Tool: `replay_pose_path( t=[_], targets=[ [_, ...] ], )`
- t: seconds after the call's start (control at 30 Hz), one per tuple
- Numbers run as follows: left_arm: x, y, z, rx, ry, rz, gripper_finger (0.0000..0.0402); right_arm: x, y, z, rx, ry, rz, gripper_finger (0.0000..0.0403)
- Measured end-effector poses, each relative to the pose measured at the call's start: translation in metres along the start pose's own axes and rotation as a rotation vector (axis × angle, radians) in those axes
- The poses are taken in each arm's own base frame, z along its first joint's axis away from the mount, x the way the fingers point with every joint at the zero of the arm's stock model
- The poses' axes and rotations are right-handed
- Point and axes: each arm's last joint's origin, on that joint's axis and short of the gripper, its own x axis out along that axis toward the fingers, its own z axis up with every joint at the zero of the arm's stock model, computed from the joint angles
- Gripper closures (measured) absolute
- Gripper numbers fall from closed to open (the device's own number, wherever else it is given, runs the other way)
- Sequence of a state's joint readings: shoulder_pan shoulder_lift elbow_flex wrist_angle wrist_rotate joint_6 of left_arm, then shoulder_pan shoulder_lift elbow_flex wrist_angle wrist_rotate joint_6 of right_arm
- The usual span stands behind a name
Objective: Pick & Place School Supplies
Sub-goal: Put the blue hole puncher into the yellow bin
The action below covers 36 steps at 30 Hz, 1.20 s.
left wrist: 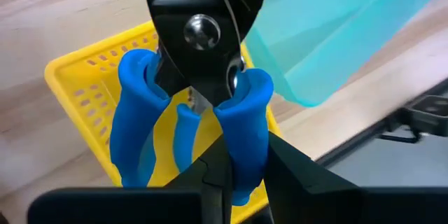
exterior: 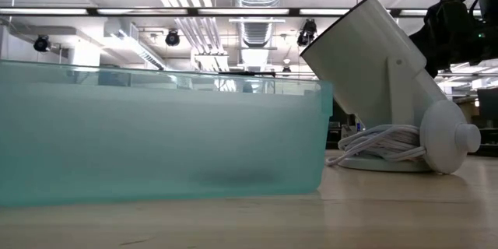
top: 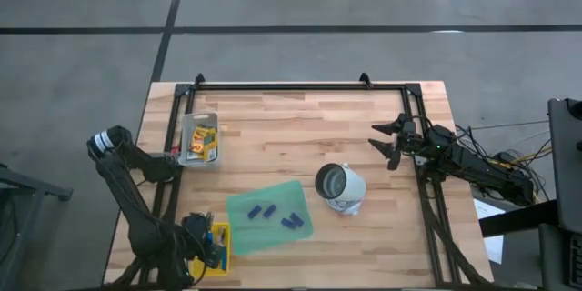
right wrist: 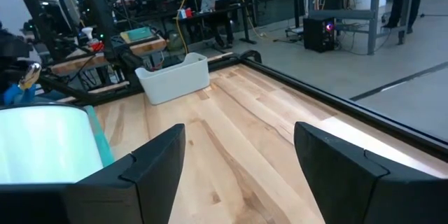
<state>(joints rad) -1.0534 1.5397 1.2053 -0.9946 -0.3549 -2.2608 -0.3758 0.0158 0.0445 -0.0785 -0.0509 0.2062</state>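
Blue-handled tool (left wrist: 192,122) clamped in nearly shut left gripper (left wrist: 234,171) over yellow mesh basket (left wrist: 84,77) at table's seven o'clock, tips hidden. Purple-blue pieces (top: 273,214) lay on green sheet (top: 245,227); crayon boxes (top: 202,144) filled clear bin (top: 187,125). Right gripper (right wrist: 238,175) gaped empty at three o'clock.

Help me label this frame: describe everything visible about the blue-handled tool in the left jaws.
The blue-handled tool has two blue, rubbery-looking handles and a black metal head with a round silver pivot rivet. The left gripper is shut on one handle, holding the tool above the yellow mesh basket at the table's near left corner. Its tip is out of frame.
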Motion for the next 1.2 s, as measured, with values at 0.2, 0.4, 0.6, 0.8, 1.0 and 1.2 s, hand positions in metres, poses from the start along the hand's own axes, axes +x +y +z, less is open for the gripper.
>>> replay_pose_path(
  t=[0.2, 0.4, 0.6, 0.8, 1.0, 1.2],
  targets=[
    [0.009, -0.002, -0.006, 0.016, 0.004, 0.004, 0.0341, 0.0, 0.0, 0.0, 0.0, 0.0, 0.0, 0.0132],
    [0.022, -0.003, -0.013, 0.023, -0.009, 0.022, 0.0339, 0.0, 0.0, 0.0, 0.0, 0.0, 0.0, 0.0134],
    [0.031, -0.004, -0.018, 0.016, 0.004, 0.031, 0.0338, 0.0, 0.0, 0.0, 0.0, 0.0, 0.0, 0.0141],
    [0.032, -0.005, -0.019, 0.012, 0.008, 0.025, 0.0337, 0.0, 0.0, 0.0, 0.0, 0.0, 0.0, 0.0144],
    [0.036, -0.003, -0.019, 0.011, 0.03, 0.036, 0.0337, 0.0, 0.0, 0.0, 0.0, 0.0, 0.0, 0.0138],
    [0.042, 0.004, -0.019, 0.015, 0.066, 0.088, 0.0337, 0.0, 0.0, 0.0, 0.0, -0.001, 0.0, 0.0131]
  ],
)
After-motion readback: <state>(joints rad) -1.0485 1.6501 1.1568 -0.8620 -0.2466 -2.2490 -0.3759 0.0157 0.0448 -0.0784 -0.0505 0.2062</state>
